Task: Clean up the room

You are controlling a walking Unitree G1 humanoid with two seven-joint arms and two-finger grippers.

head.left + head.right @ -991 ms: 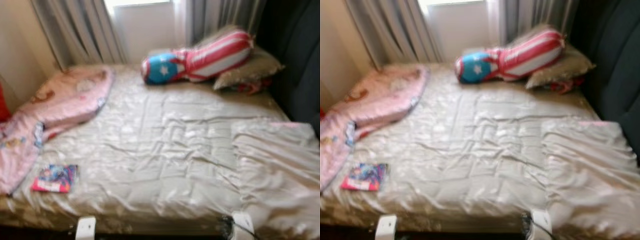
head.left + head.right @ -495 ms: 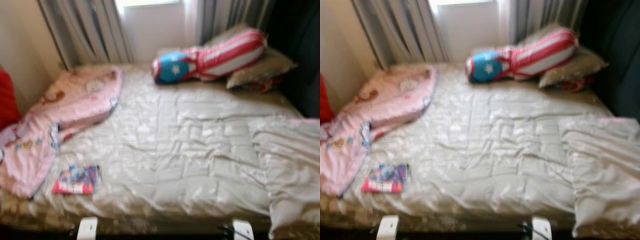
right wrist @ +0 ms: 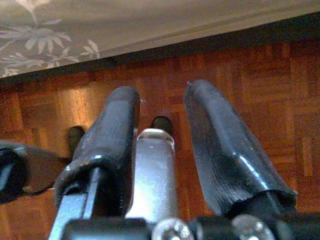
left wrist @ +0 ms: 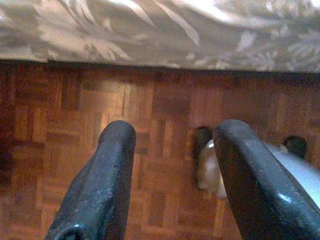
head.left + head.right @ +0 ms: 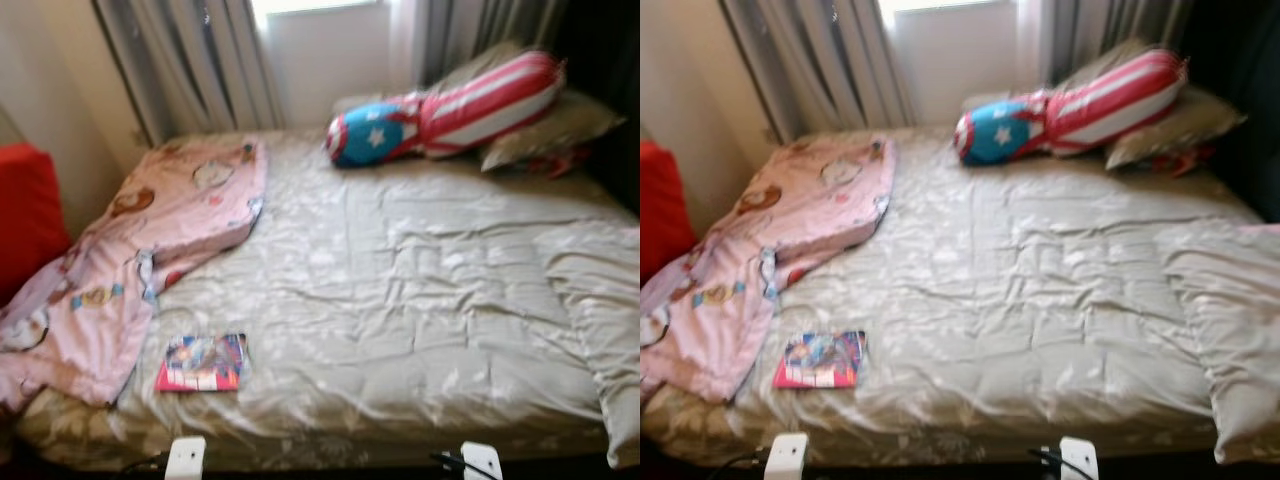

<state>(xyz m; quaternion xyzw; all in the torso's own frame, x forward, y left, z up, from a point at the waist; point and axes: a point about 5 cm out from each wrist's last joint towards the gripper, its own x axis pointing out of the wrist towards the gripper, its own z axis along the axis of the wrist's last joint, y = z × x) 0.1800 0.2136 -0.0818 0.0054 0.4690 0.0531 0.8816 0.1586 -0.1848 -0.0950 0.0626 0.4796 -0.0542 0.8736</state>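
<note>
Head views: book lies near the bed's front edge, beside the pink blanket. Step up square to it before you reach.
Wrist views: left gripper and right gripper hang spread apart over parquet floor, holding nothing.

One bed, one pink blanket, one book, two pillows

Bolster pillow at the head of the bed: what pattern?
The bolster pillow has red and white stripes, with a blue end bearing a white star. Clearest in the left eye view.
</note>
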